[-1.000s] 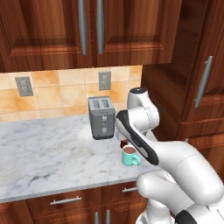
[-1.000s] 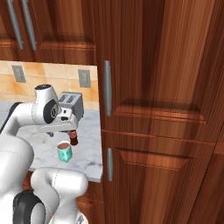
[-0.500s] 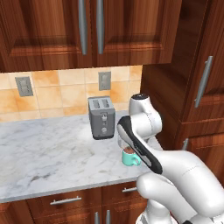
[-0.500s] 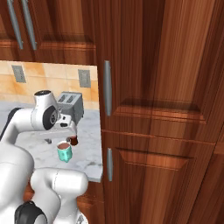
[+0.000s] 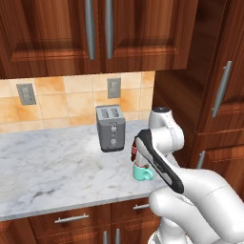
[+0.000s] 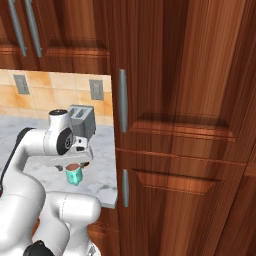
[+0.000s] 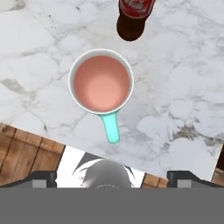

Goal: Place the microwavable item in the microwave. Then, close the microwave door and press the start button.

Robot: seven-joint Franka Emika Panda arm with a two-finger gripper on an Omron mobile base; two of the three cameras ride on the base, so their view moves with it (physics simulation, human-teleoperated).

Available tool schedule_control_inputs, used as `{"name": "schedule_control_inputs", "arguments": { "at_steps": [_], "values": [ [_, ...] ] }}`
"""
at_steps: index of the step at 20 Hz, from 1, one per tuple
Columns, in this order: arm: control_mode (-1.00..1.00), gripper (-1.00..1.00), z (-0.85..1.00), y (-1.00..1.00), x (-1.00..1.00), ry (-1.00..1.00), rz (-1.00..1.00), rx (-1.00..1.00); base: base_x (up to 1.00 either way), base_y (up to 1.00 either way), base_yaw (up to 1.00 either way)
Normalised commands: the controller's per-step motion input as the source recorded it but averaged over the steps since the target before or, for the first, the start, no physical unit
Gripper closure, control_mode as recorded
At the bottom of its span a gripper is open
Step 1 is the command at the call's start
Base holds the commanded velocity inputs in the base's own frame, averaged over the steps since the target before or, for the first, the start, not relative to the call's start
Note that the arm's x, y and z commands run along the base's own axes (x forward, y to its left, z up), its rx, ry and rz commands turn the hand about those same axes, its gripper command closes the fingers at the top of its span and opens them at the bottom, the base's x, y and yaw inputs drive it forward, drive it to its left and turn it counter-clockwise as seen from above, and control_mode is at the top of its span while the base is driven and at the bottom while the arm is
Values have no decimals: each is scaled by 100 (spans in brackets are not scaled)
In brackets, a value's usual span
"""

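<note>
A home kitchen: dark wooden cabinets (image 5: pixel 95 33) with bar handles, white marble counter (image 5: pixel 52 167), silver two-slot toaster (image 5: pixel 110 127), tiled backsplash (image 5: pixel 62 102).

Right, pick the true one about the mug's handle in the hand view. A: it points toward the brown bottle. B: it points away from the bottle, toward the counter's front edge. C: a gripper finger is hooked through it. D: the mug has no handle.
B: in the hand view the mug's teal handle runs down toward the counter's front edge, while the bottle stands on the opposite side, apart from the mug.
</note>
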Motion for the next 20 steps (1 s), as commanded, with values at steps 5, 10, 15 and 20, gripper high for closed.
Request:
{"name": "schedule_control_inputs", "arguments": {
  "at_steps": [5, 10, 15, 20],
  "values": [
    [-100, -100, -23, 0, 0, 6, 9, 0, 0, 0, 0],
    [-100, -100, -22, 0, 0, 2, 9, 0, 0, 0, 0],
    [-100, -100, -13, -1, 0, 0, 8, 1, 0, 0, 0],
    [-100, -100, -20, 0, 2, 1, 6, 0, 0, 0, 0]
  ]
}}
